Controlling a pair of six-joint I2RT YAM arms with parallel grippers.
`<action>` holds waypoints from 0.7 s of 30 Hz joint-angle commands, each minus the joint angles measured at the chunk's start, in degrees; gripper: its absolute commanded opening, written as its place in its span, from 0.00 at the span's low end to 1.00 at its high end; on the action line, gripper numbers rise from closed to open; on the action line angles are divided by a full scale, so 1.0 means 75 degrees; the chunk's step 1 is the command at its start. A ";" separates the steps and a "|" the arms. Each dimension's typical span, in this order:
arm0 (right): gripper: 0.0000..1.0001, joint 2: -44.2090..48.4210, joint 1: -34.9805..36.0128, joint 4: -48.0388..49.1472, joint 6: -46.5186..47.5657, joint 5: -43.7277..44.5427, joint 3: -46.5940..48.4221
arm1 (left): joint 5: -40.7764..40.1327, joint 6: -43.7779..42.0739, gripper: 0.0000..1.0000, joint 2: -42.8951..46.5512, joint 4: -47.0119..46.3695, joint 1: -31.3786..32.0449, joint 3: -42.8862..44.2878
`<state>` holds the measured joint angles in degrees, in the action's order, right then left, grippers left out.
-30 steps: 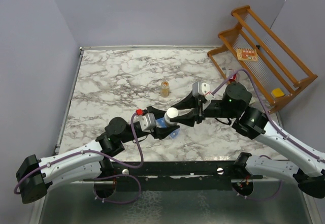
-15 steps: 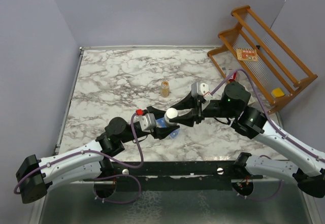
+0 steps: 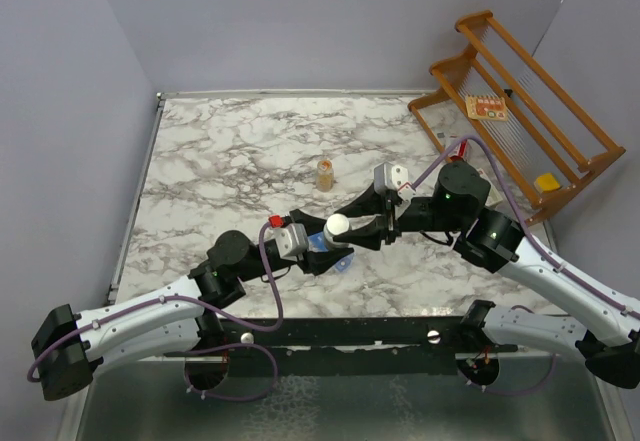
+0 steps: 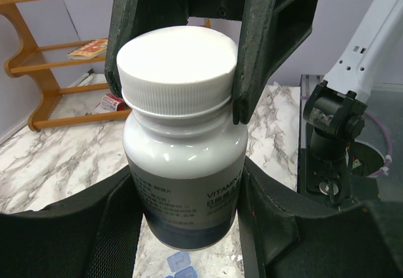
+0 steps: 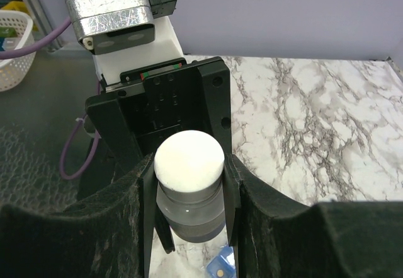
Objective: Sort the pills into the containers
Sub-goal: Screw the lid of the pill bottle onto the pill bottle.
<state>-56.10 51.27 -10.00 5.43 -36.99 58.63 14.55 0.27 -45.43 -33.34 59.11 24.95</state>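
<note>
Containers (image 5: 218, 267) of translucent blue peek beneath a white-capped bottle (image 4: 182, 164) pinched by left claw (image 4: 186, 202) and right claw (image 5: 189, 186).

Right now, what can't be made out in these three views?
- The containers: in the top view, mostly hidden under the left gripper and the bottle; both wrist views cut them off at the bottom edge.
- Bottle contents: opaque wall, cap on.
- Label text: left wrist view, too small and blurred.
- Amber bottle: top view, too small to see inside.
</note>
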 commanded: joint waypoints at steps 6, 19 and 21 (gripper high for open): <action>0.37 0.0095 -0.0015 -0.0329 0.0072 -0.0012 -0.0077 | 0.0010 -0.0045 0.00 0.0273 -0.0242 0.0029 0.0167; 0.37 -0.0089 -0.0017 -0.0220 0.0049 -0.0842 -0.0095 | 0.0540 -0.0092 0.00 0.0917 -0.0237 0.0029 -0.0041; 0.37 -0.0089 -0.0016 -0.0186 0.0030 -0.0986 -0.0095 | 0.0599 -0.0103 0.00 0.0948 -0.0242 0.0034 -0.0044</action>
<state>-56.25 51.27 -8.97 5.72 -40.69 58.63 16.75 0.23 -41.04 -30.63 59.13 24.36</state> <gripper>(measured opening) 0.408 0.542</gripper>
